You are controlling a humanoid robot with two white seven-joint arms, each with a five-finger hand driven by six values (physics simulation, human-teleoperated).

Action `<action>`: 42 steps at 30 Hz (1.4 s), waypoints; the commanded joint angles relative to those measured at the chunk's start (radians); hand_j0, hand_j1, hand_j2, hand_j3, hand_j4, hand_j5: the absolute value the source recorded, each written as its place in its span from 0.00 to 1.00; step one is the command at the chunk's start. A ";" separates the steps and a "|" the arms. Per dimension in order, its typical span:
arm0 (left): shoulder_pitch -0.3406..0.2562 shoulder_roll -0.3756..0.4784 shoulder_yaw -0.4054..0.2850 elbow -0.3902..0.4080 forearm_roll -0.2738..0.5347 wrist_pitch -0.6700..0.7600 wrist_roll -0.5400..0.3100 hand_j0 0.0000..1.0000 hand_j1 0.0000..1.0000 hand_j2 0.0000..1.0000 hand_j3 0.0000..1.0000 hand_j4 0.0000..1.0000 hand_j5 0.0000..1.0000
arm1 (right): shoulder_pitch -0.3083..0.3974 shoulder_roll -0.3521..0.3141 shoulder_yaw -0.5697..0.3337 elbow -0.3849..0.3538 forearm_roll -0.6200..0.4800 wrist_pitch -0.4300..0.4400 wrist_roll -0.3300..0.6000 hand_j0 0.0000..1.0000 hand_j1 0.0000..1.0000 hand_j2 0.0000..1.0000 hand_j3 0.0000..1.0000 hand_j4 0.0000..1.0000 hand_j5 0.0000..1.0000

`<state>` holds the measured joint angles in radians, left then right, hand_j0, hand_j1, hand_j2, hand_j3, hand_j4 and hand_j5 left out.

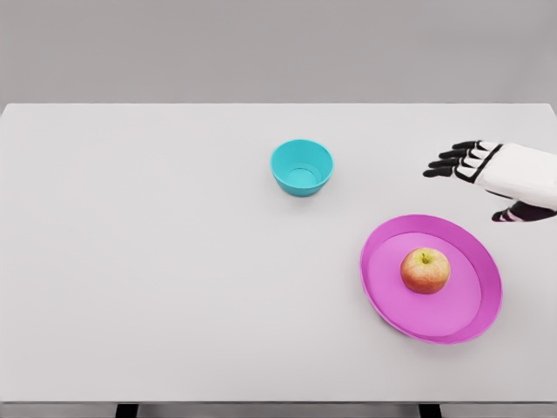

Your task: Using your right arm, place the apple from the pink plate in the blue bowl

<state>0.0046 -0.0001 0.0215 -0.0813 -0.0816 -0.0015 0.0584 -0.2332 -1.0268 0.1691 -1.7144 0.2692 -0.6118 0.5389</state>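
A red and yellow apple (425, 270) rests upright in the middle of the pink plate (383, 287) at the right of the table. The blue bowl (301, 167) stands empty near the table's middle, up and left of the plate. My right hand (474, 178) comes in from the right edge, hovering above and to the right of the plate, apart from the apple. Its black fingers (448, 162) are spread and point left, holding nothing. My left arm is out of sight.
The white table (157, 261) spans the whole view, with its far edge at the top and its near edge along the bottom. Nothing else stands on it.
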 commanded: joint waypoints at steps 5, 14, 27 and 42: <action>0.000 0.000 0.000 0.000 -0.001 0.000 0.000 1.00 1.00 1.00 1.00 1.00 1.00 | 0.031 0.013 0.003 -0.039 -0.071 0.001 0.072 1.00 1.00 1.00 1.00 1.00 1.00; 0.000 0.000 0.000 0.000 -0.001 0.000 0.000 1.00 1.00 1.00 1.00 1.00 1.00 | 0.044 0.004 0.046 -0.039 -0.073 0.001 0.072 1.00 1.00 1.00 1.00 1.00 1.00; 0.000 0.000 0.000 0.000 0.000 0.000 0.000 1.00 1.00 1.00 1.00 1.00 1.00 | 0.084 0.017 0.113 -0.018 -0.048 0.001 0.072 1.00 1.00 1.00 1.00 1.00 1.00; 0.000 0.000 0.000 0.000 0.000 0.000 0.000 1.00 1.00 1.00 1.00 1.00 1.00 | 0.015 0.059 0.194 0.025 -0.030 0.001 0.072 1.00 1.00 1.00 1.00 1.00 1.00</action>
<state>0.0046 0.0000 0.0214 -0.0812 -0.0821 -0.0015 0.0584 -0.2194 -0.9764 0.3439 -1.6923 0.2438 -0.6132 0.6112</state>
